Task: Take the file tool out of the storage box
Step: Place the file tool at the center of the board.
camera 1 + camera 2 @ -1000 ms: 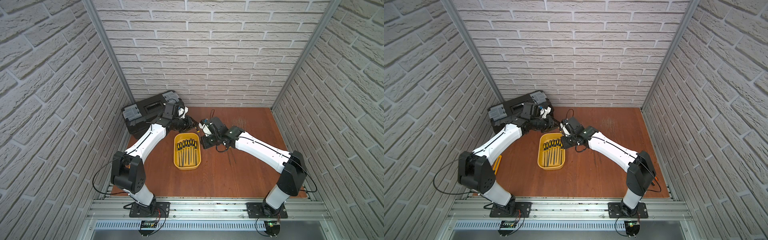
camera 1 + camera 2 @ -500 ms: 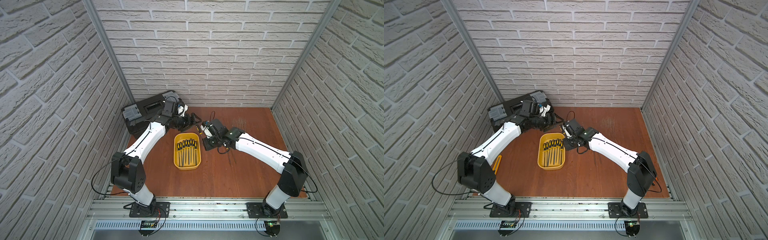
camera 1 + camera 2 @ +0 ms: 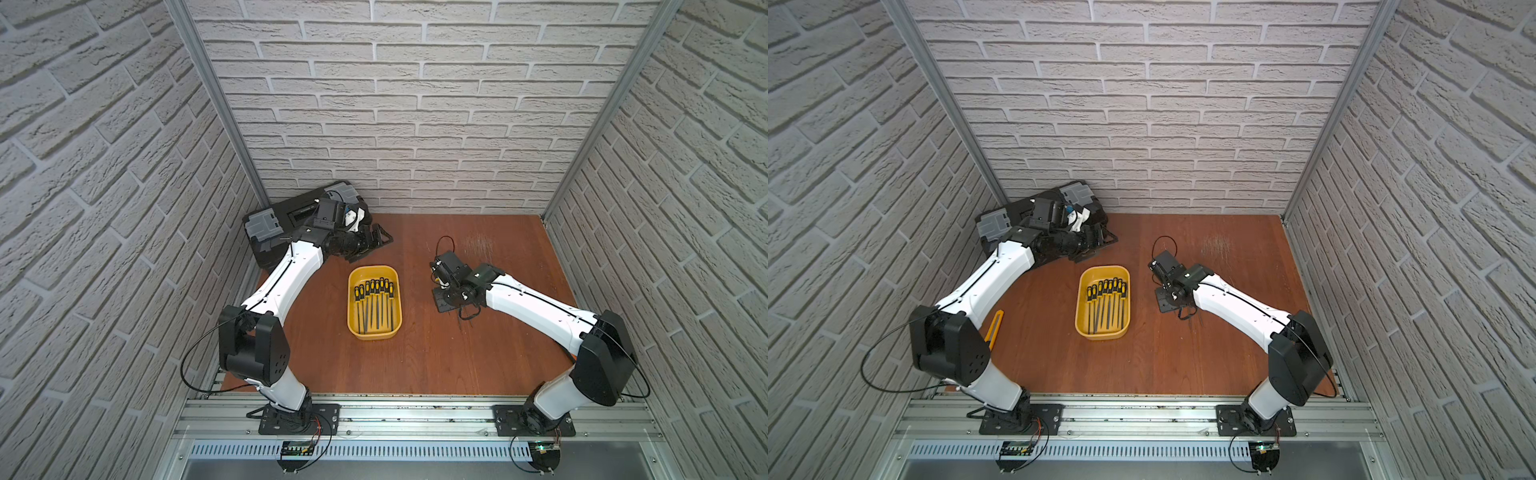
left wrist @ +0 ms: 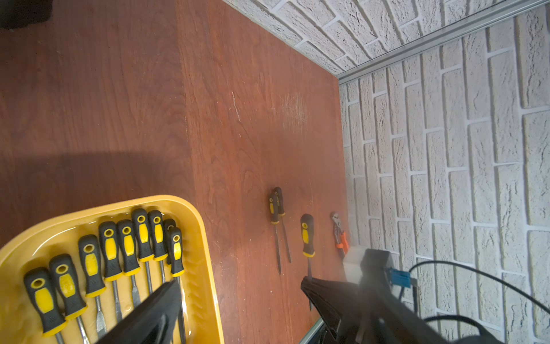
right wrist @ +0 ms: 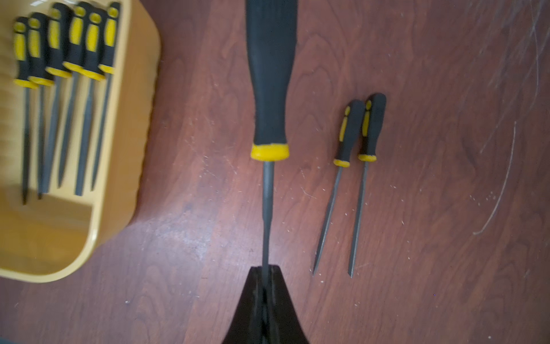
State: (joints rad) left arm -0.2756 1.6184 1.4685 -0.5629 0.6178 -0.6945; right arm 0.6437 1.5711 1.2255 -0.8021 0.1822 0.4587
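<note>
While the right gripper clamps the grey shank of one file tool over the table at 3 o'clock of the storage box, the left gripper stands wide and empty at its 12 o'clock.

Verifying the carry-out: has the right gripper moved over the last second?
Yes. The right gripper, shut on a file, has moved rightward, away from the storage box's far corner, in both top views.
</note>
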